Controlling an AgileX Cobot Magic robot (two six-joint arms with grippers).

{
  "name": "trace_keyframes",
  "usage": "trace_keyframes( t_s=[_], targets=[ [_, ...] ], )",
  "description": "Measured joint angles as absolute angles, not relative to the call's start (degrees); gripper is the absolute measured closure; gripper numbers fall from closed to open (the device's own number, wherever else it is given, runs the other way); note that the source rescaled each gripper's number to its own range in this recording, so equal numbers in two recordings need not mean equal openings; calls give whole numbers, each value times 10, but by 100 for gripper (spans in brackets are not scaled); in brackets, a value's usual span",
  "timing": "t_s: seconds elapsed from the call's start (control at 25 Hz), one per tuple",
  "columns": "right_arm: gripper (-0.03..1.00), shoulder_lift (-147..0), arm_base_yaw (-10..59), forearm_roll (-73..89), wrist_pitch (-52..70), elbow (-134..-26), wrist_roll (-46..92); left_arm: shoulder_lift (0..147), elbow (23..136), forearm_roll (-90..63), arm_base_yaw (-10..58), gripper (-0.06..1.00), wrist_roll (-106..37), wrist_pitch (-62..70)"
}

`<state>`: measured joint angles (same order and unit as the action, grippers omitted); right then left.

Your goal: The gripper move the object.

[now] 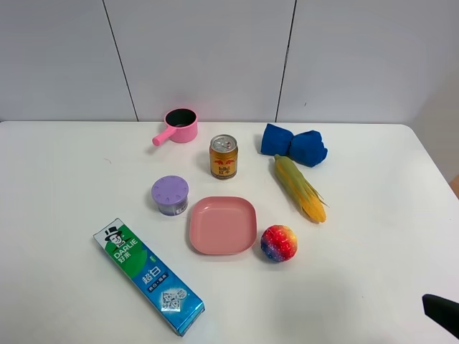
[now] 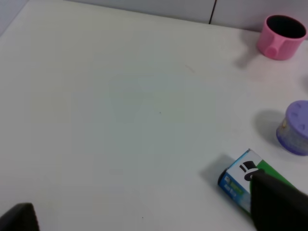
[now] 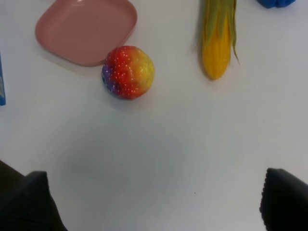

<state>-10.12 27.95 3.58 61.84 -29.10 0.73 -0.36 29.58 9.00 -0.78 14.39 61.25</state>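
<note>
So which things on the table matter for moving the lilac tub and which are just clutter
For the job: lilac-lidded tub, right hand.
Lying about: pink saucepan, can, blue cloth, corn, pink plate, rainbow ball, toothpaste box.

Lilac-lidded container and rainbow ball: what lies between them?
The pink plate lies between the lilac-lidded container and the rainbow ball, touching neither, as the exterior high view shows.

Right end effector cut by the frame edge; toothpaste box partly behind a dark finger.
</note>
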Motion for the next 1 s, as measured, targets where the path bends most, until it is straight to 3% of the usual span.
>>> trace_keyframes(
  t_s=[0.44, 0.84, 1.0],
  targets=[
    [13, 2, 147, 43, 618, -290, 7, -4, 296, 90, -8, -6, 144, 613],
    [13, 2, -55, 46, 618, -290, 7, -4, 296, 90, -8, -6, 144, 613],
    [13, 2, -74, 46, 618, -290, 7, -4, 296, 90, -8, -6, 144, 613]
  ],
)
